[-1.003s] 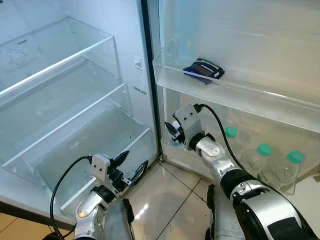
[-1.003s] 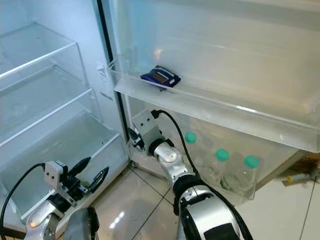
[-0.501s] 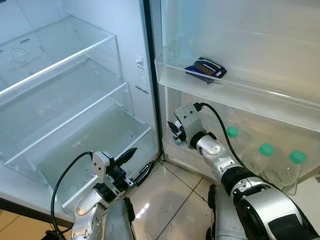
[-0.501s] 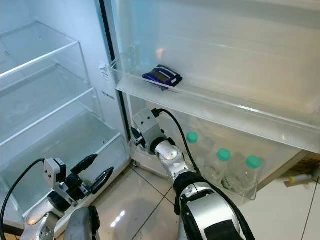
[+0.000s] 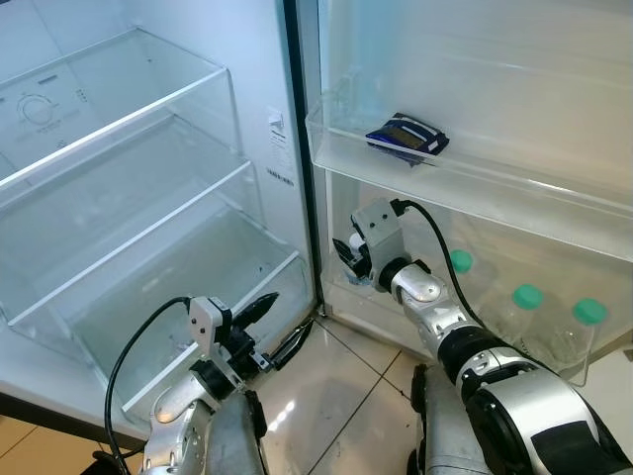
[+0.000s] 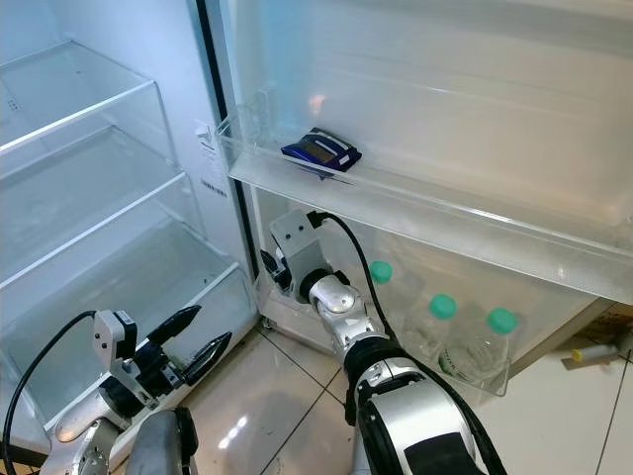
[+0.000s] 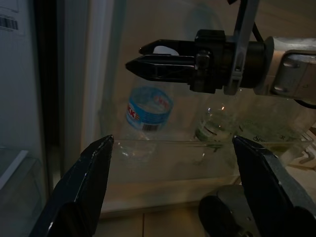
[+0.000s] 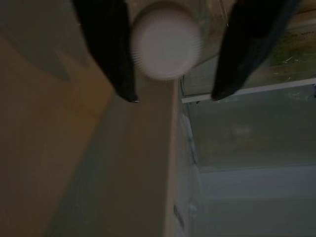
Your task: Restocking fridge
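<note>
bottle [image 7: 147, 116] in lower door bin [image 7: 207, 148], perhaps between right tool [image 7: 134, 61] fingers

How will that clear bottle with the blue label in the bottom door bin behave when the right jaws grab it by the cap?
The bottle looks like thin clear plastic, so probably light and squeezable. Its white cap is ribbed, which should help grip. It stands tall in the door bin, so it may tip if nudged sideways.

home kitchen | open fridge [image 5: 148, 198] | door bottles [image 5: 524, 307] | tiled floor [image 5: 336, 386]
</note>
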Available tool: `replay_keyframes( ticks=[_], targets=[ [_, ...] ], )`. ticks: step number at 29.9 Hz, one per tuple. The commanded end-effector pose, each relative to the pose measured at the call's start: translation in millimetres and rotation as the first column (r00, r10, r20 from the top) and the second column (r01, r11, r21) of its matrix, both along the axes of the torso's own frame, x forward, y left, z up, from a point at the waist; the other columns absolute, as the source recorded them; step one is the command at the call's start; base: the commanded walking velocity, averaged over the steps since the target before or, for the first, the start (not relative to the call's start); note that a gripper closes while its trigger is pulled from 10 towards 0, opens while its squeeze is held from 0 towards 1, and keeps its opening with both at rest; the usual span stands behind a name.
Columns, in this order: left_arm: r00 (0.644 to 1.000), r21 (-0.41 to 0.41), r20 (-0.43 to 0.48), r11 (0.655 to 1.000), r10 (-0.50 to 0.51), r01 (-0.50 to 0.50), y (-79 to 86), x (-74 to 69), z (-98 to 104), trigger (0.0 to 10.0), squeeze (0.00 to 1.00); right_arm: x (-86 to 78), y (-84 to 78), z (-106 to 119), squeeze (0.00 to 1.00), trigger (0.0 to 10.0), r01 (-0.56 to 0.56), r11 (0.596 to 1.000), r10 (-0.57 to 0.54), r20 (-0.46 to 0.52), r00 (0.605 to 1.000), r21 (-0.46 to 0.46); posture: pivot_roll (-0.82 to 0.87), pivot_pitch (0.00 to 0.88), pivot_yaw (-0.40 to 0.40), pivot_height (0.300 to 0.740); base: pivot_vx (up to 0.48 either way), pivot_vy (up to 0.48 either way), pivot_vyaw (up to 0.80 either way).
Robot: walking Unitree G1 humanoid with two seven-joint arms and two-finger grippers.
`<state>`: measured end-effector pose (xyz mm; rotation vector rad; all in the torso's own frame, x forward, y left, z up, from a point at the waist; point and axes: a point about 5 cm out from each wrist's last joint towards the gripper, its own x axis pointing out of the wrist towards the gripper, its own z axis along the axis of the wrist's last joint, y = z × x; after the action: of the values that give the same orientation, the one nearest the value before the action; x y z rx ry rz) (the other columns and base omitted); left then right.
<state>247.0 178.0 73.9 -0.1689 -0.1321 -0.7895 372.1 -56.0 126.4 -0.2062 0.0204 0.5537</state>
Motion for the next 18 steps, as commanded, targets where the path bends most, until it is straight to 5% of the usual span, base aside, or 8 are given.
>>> replay_keyframes(
  ticks=[1,2,3,18],
  targets=[
    [1.0,0.018,-0.013,1.0,-0.015,0.016,1.9,-2.6,-1.3,10.0,0.0,1.0,-1.7,-0.5,0.65,10.0,0.009,1.0,-0.009,-0.019,1.0,0.014,0.02,0.202,-0.016,0.455,0.0,0.0,0.0],
    [1.0,0.019,-0.014,1.0,-0.017,0.017,1.6,-2.4,-1.4,10.0,0.0,1.4,-2.2,0.5,0.65,10.0,0.009,1.0,-0.008,-0.014,1.0,0.014,0.02,0.202,-0.016,0.455,0.0,0.0,0.0],
    [1.0,0.021,-0.016,1.0,-0.021,0.021,0.8,-2.5,-1.7,10.0,0.0,1.9,-3.1,2.1,0.0,10.0,0.006,1.0,-0.006,-0.007,1.0,0.02,0.02,0.199,-0.016,0.455,0.0,0.0,0.0],
    [0.997,0.059,-0.057,0.997,-0.046,0.05,-3.2,-2.4,-12.1,10.0,0.0,6.2,-18.4,25.1,0.0,10.0,-0.049,0.993,0.037,0.109,0.993,0.106,-0.01,0.173,-0.017,0.455,0.0,0.0,0.0]
  ],
)
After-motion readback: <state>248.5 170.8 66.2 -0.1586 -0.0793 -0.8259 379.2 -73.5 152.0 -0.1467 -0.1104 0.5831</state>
